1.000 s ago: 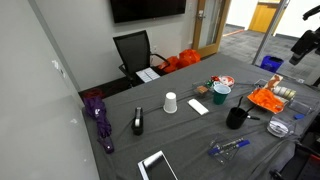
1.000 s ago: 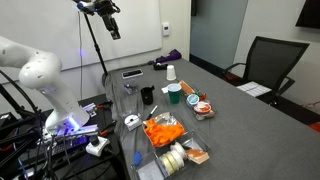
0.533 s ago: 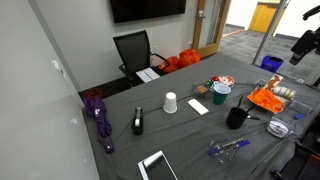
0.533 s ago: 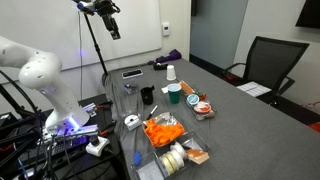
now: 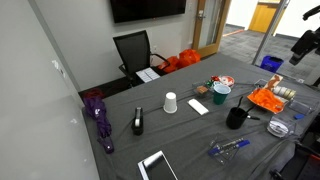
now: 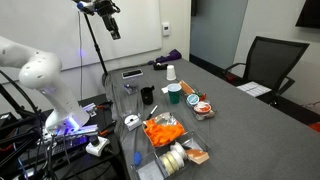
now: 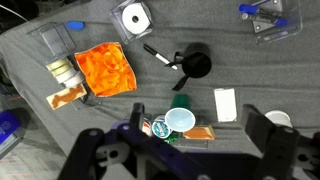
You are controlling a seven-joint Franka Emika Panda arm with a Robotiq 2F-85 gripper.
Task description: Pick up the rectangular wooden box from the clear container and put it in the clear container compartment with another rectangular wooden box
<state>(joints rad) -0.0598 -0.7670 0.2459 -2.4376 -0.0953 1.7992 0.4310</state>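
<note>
My gripper [image 7: 178,140] is open and empty, high above the table; it shows in both exterior views [image 5: 303,46] [image 6: 112,27]. In the wrist view a brown rectangular wooden box [image 7: 199,132] lies in a small clear container beside a green cup [image 7: 180,108]. A larger clear divided container [image 7: 84,92] holds pale rolls [image 7: 62,69] and another brown wooden box [image 7: 68,98] in an end compartment. The large container also shows in both exterior views [image 5: 272,98] [image 6: 172,140].
On the grey table are a black mug [image 7: 195,62], a roll of tape [image 7: 132,17], a white card [image 7: 225,104], a white cup [image 5: 170,102], a tablet [image 5: 154,165] and a purple umbrella [image 5: 98,115]. An office chair [image 5: 134,50] stands behind.
</note>
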